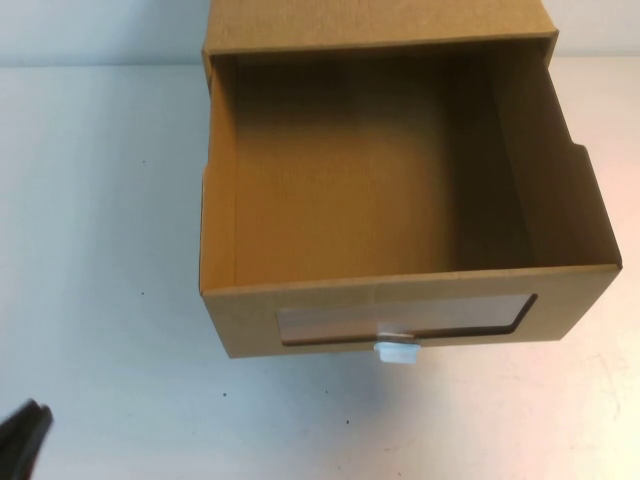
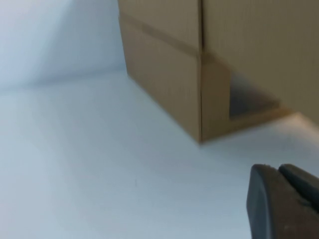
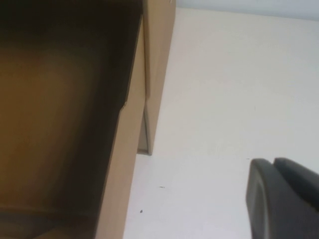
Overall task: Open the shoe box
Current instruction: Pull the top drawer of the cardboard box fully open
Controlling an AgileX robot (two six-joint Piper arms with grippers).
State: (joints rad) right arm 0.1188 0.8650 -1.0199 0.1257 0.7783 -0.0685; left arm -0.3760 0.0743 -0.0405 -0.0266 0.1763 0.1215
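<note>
Shoe box (image 1: 245, 320): brown cardboard, drawer type, mid-table toward far edge. Drawer (image 1: 340, 200) stands slid out of outer sleeve (image 1: 380, 25) toward robot, inside floor in plain view. Front panel carries clear window (image 1: 405, 318); white pull tab (image 1: 397, 351) at its lower edge, centre. White table (image 1: 100, 250) under all.

Right gripper (image 3: 274, 172): pressed together, holding nothing, over table off box's right side, apart from it.

Left gripper (image 1: 25, 435): near table's close left corner, well apart from box; spread or closed, cannot tell.
</note>
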